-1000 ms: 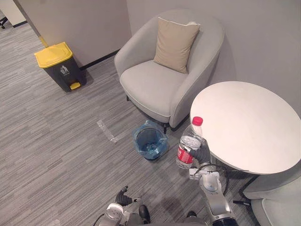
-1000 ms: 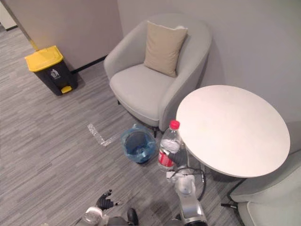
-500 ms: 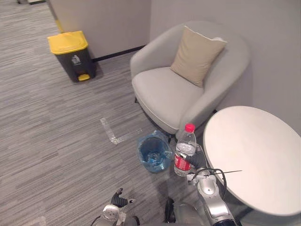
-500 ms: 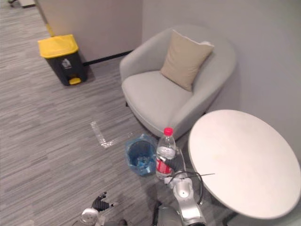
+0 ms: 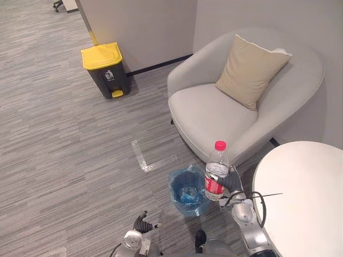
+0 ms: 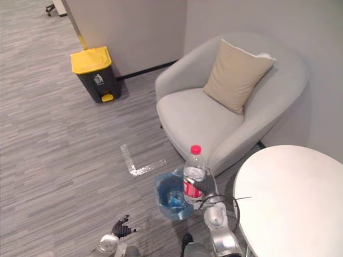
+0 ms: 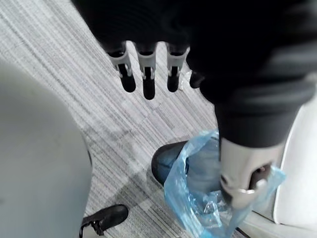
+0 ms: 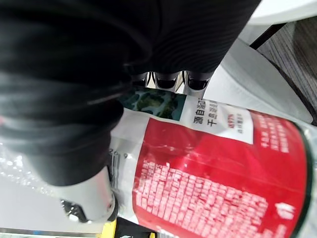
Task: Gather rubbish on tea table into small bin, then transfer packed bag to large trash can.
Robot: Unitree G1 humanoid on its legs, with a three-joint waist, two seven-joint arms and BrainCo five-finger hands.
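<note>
Leftward since a second ago went the bottle [image 5: 216, 170], up to the small bin's [image 5: 173, 186] right rim. Left hand [image 5: 140, 226] hangs low, fingers slack. The bin lies just left of the upright bottle (cap up), which the nearer right hand [image 5: 233, 183] clasps.

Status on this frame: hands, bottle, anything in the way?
Right hand shut on bottle, upright at edge of small bin. Left hand open, low, holding nothing. Nothing between bottle and bin.
</note>
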